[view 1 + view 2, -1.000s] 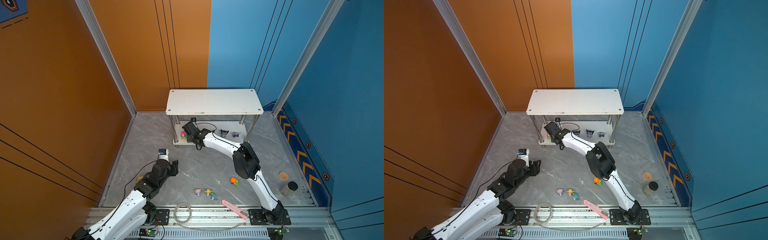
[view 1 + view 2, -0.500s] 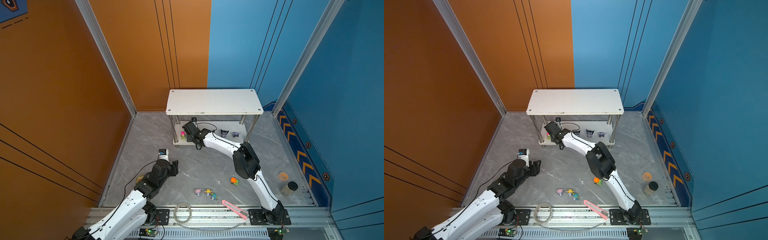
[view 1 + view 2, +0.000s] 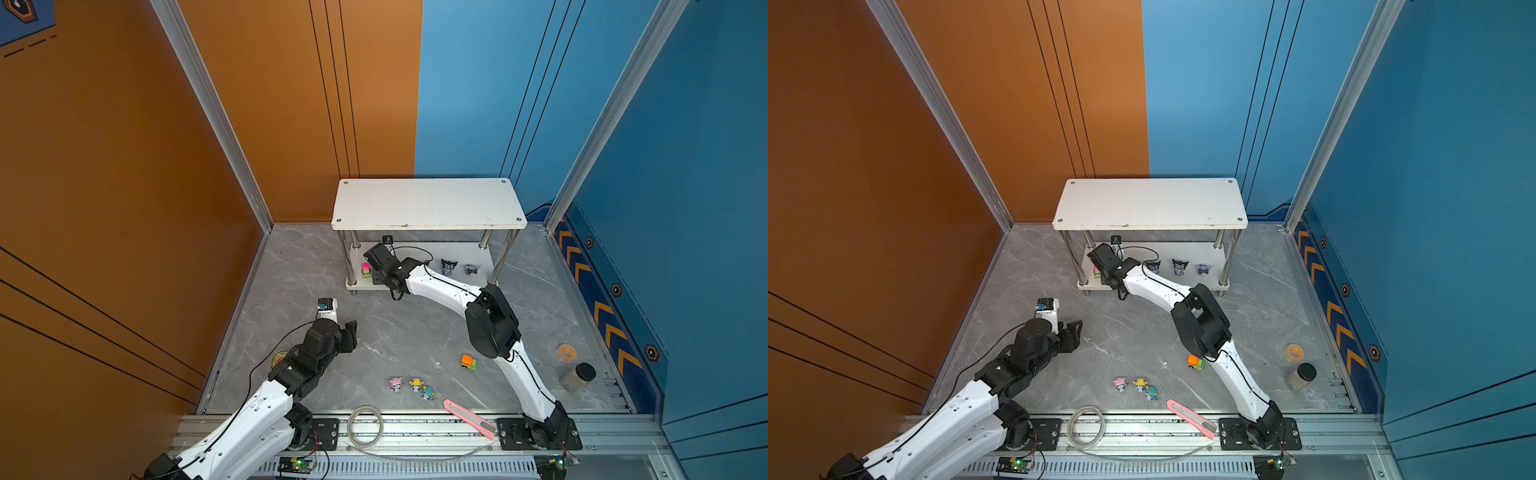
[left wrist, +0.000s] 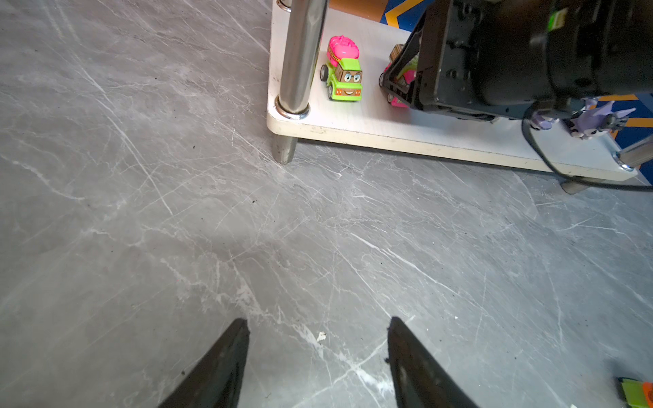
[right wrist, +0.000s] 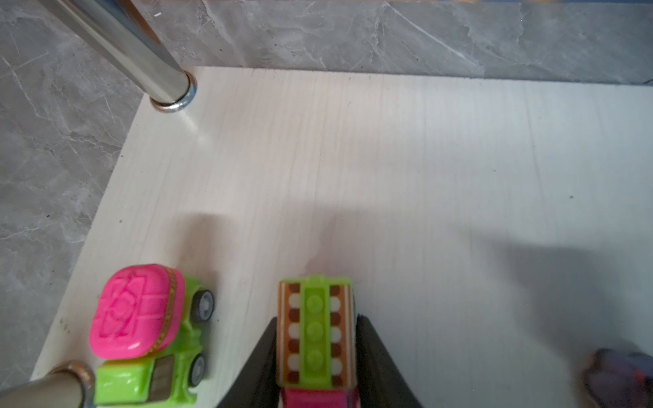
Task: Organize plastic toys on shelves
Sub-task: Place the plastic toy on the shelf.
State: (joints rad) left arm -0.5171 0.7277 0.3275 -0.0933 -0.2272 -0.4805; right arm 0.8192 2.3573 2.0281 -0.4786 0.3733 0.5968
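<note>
The shelves (image 3: 428, 203) (image 3: 1150, 203) stand at the back of the floor, top board bare. My right gripper (image 5: 318, 319) reaches onto the lower board (image 5: 388, 159), shut on a pink truck with a green and brown ladder (image 5: 314, 328) (image 4: 399, 77). A pink and green truck (image 5: 141, 328) (image 3: 365, 270) stands beside it near the corner leg. Black-purple figurines (image 3: 1180, 266) (image 3: 471, 269) stand further along that board. An orange and green truck (image 3: 468, 362) and three pastel figurines (image 3: 415, 383) lie on the floor. My left gripper (image 4: 318, 321) (image 3: 351, 332) hovers open and empty over bare floor.
A pink utility knife (image 3: 468, 417) and a coil of clear tubing (image 3: 365, 426) lie across the front rail. A black-lidded jar (image 3: 577, 376) and an orange tape roll (image 3: 566, 353) sit by the right wall. A small tin (image 3: 279, 356) lies behind my left arm.
</note>
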